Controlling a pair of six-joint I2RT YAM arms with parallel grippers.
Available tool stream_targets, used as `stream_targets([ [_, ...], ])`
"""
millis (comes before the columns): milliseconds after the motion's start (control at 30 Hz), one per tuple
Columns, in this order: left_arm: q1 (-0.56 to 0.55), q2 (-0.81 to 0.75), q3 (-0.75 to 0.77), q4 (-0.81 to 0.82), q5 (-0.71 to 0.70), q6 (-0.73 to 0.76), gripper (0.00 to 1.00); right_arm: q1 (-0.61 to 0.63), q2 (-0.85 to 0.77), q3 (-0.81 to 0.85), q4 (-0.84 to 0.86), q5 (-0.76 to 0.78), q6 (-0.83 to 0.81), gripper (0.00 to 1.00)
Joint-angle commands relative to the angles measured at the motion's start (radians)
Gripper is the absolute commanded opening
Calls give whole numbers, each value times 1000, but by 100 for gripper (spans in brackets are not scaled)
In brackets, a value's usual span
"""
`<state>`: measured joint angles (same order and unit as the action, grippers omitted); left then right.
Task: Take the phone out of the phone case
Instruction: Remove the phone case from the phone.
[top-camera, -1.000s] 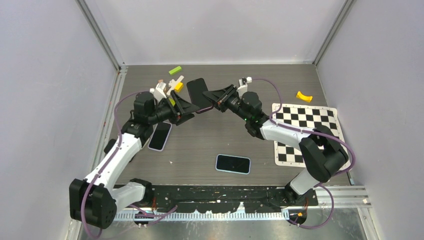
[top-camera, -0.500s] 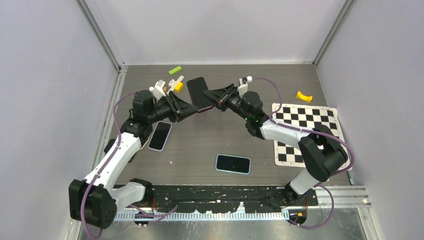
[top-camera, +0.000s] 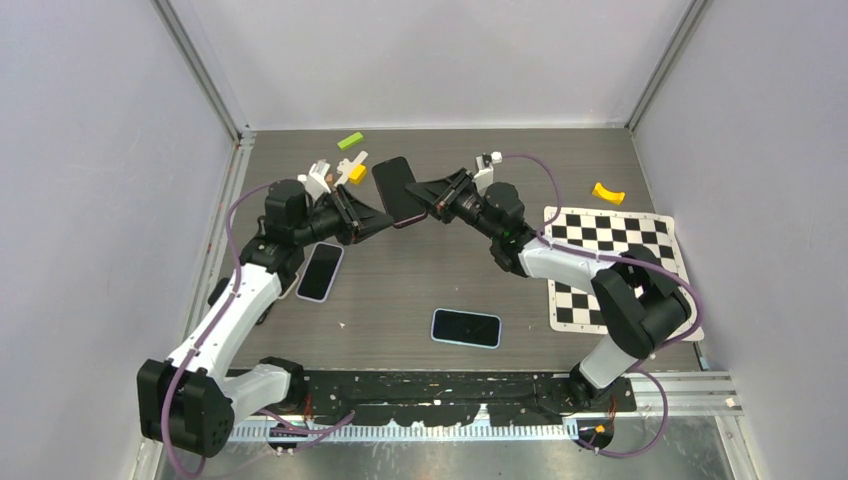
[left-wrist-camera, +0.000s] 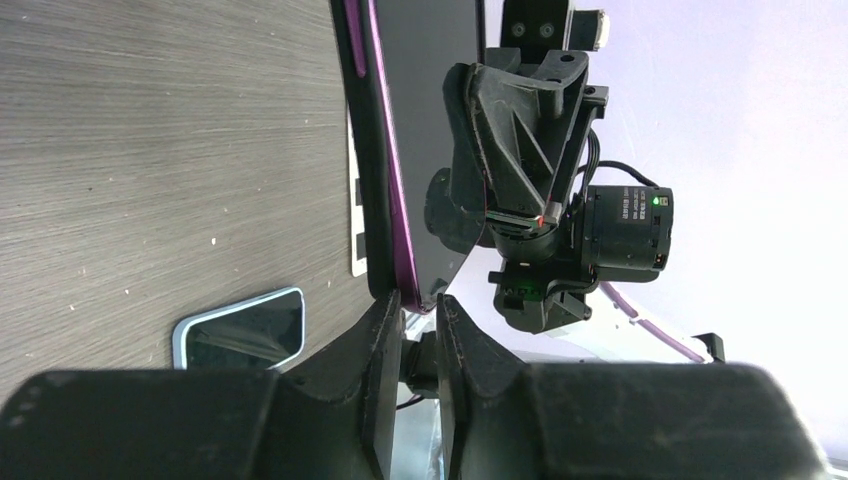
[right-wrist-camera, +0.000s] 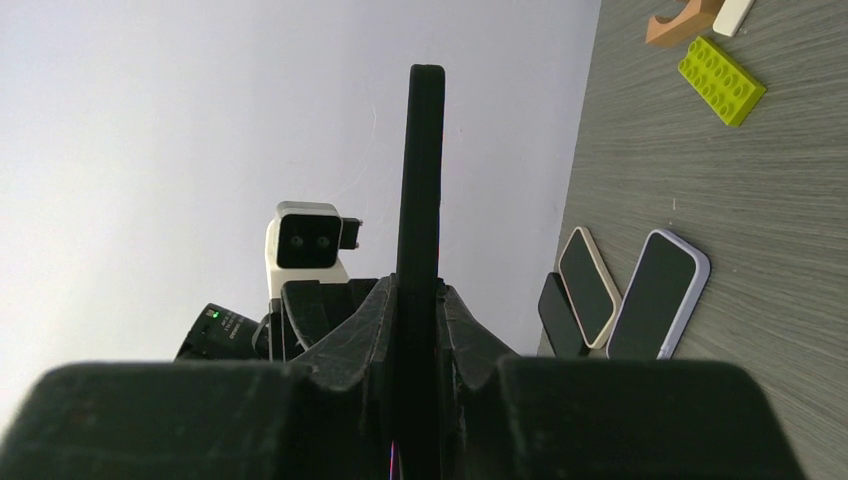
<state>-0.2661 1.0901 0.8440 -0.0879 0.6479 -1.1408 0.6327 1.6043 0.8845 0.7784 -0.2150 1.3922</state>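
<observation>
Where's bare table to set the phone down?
Free: the middle strip between the raised cased phone and the blue-cased phone, reaching right to the checkerboard mat; also the back edge between the green brick and yellow piece. Crowded: back left, around the small blocks and the lilac-cased phone by the left arm.

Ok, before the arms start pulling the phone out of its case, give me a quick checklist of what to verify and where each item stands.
1. Right gripper clamped on the phone: ok, a finger presses each face.
2. Left gripper closed on the phone's lower corner: not yet, the tips are still slightly open around it.
3. Left fingers on the case alone, not the phone inside: cannot tell.
4. Phone held up off the table: ok.
5. Case edge loosened: partly, the phone's purple edge shows out of the case near the lower corner.
</observation>
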Motion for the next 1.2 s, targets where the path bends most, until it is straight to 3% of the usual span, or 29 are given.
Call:
stream_targets([
  [0,2,-2,69,-19,14,36,22,10,8,49,107,-70,-58,1],
  [300,2,21,28,59,15,-13,37,11,36,48,240,-107,61,1],
  [633,2,30,-89,376,-29,-260,38,57,56,54,345,-76,189,1],
  [933,2,46,-102,454,-102,-338,39,135,40,67,298,-60,110,1],
  [1033,2,81,-88,476,-69,-376,34,166,32,79,258,-60,57,1],
  [1167,2,129,-52,477,8,-399,27,198,-20,97,52,-9,-155,1],
])
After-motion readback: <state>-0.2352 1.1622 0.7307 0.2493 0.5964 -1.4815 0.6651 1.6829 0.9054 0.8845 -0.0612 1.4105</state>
